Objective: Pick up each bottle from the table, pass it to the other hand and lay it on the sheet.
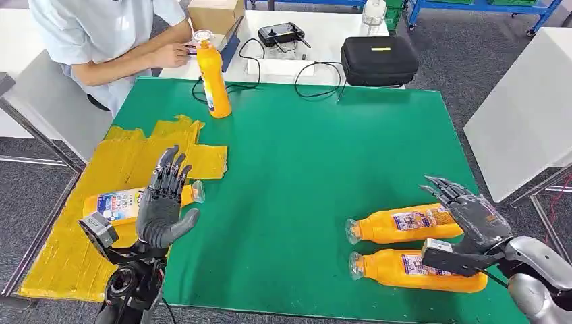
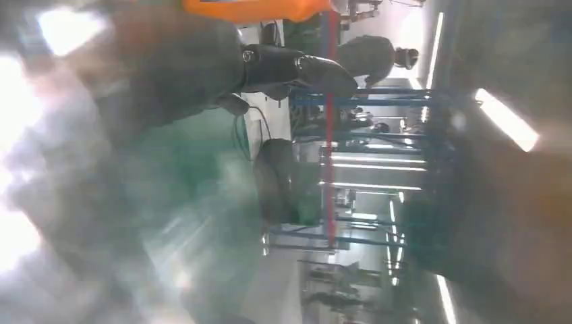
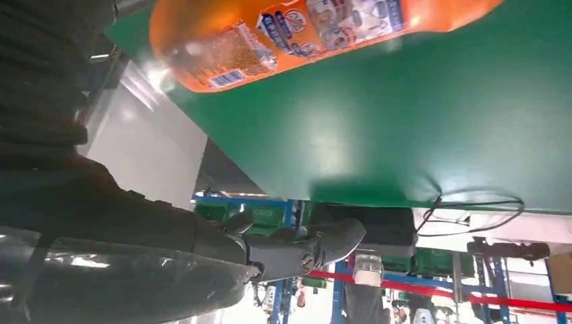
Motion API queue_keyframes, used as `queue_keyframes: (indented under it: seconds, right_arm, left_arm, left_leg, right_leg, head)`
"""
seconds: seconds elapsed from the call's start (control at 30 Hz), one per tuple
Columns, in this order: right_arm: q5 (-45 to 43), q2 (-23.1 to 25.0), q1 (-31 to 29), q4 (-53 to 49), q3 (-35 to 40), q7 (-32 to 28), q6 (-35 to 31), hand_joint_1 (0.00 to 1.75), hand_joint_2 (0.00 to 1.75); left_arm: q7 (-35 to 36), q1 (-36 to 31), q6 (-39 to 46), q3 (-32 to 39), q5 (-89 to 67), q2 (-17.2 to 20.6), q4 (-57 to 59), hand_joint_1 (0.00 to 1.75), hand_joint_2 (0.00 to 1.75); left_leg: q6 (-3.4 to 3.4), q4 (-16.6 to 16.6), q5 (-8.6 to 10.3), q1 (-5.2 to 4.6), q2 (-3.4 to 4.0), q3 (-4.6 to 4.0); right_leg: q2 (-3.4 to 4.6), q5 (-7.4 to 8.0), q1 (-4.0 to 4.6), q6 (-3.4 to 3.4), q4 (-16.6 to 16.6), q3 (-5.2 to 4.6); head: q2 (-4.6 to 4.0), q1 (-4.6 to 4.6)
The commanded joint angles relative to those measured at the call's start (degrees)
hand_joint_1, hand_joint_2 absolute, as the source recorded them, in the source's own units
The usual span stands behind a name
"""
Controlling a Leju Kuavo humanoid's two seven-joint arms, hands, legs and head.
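Green mat (image 1: 303,169) is spread over the table. Nearest, two orange bottles (image 1: 405,224) (image 1: 415,268) are laid side by side just beside the right hand (image 1: 472,216), fingers apart, nothing held. A third bottle (image 1: 118,204) is laid on the yellow sheet (image 1: 135,155) behind the raised left hand (image 1: 164,202), spread and holding nothing. Farther back, a fourth bottle (image 1: 212,74) is stood upright; beyond it, a black case (image 1: 378,59), cables (image 1: 317,71), a seated person (image 1: 108,40), grey carpet (image 1: 445,47).

The head camera looks down over the green bench (image 1: 303,169); both wrist cameras sit close behind their hands, tilted, sharing it.

Orange bottles (image 1: 405,226) with blue-and-white labels; yellow sheet (image 1: 128,162); green table (image 1: 310,169); black case (image 1: 379,60)
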Motion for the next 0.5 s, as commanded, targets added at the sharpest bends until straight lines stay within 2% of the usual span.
queue_keyframes:
  seconds: [0.03, 0.5]
  right_arm:
    - [0.07, 1.15, -0.75, 3.13, -0.76, 0.17, 0.49, 0.0, 1.75]
    - [0.52, 1.39, -1.82, 4.69, -0.13, 0.43, 0.64, 0.0, 1.75]
  left_arm:
    - [0.27, -1.12, 0.14, -1.35, -0.14, -0.04, 3.46, 0.0, 1.75]
    - [0.26, -1.21, 0.33, -1.0, -0.19, -0.33, 5.16, 0.0, 1.75]
  left_leg:
    - [-0.08, -0.04, -0.05, 0.07, -0.09, 0.18]
    - [-0.08, -0.06, -0.06, 0.08, -0.02, 0.22]
  right_leg:
    - [0.17, -0.04, 0.04, -0.1, -0.12, 0.25]
    - [0.25, -0.01, 0.06, -0.11, -0.14, 0.27]
  head:
    - [0.0, -0.02]
    - [0.0, -0.04]
